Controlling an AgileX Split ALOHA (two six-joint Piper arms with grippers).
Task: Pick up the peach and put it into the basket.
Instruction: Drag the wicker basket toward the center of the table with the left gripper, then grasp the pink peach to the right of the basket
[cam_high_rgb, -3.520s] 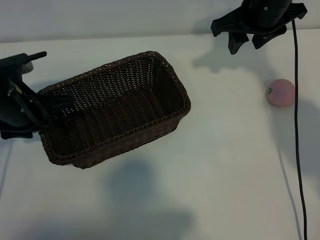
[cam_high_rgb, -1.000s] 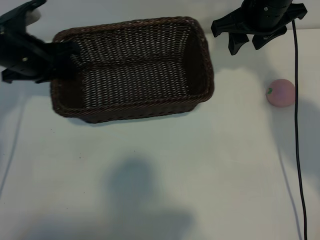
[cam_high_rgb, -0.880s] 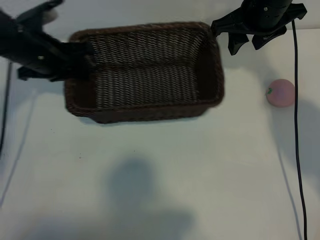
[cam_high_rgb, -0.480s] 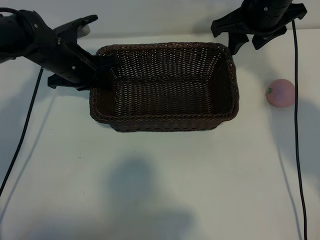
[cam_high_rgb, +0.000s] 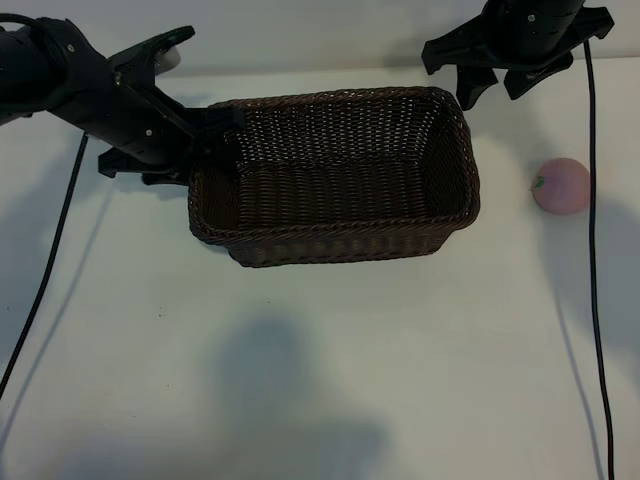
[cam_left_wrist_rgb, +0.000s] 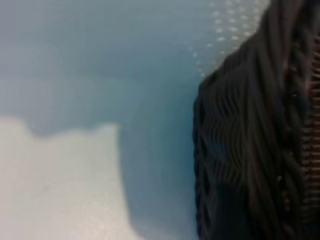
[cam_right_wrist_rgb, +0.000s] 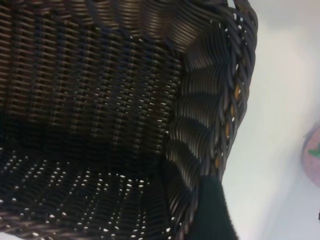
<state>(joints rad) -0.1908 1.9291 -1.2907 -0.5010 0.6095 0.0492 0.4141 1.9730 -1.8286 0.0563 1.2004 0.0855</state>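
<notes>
The dark brown wicker basket (cam_high_rgb: 335, 205) stands on the white table, its long side across the exterior view. My left gripper (cam_high_rgb: 195, 140) is at its left end, right against the rim; the left wrist view shows the basket's outer wall (cam_left_wrist_rgb: 250, 150) up close, beside the white table. The pale-pink peach (cam_high_rgb: 561, 186) lies on the table to the right of the basket, apart from it. My right gripper (cam_high_rgb: 496, 92) hangs open and empty above the basket's far right corner. In the right wrist view, the basket's inside (cam_right_wrist_rgb: 100, 100) fills most of the frame and the peach (cam_right_wrist_rgb: 312, 156) shows at the edge.
A black cable (cam_high_rgb: 597, 300) runs down the table's right side, just past the peach. Another cable (cam_high_rgb: 45, 275) trails from the left arm. The white table (cam_high_rgb: 330, 380) stretches in front of the basket.
The left arm has carried the basket from the far left toward the middle, closer to the peach; in the last half second it shifted slightly right and turned a little. The right arm has not moved.
</notes>
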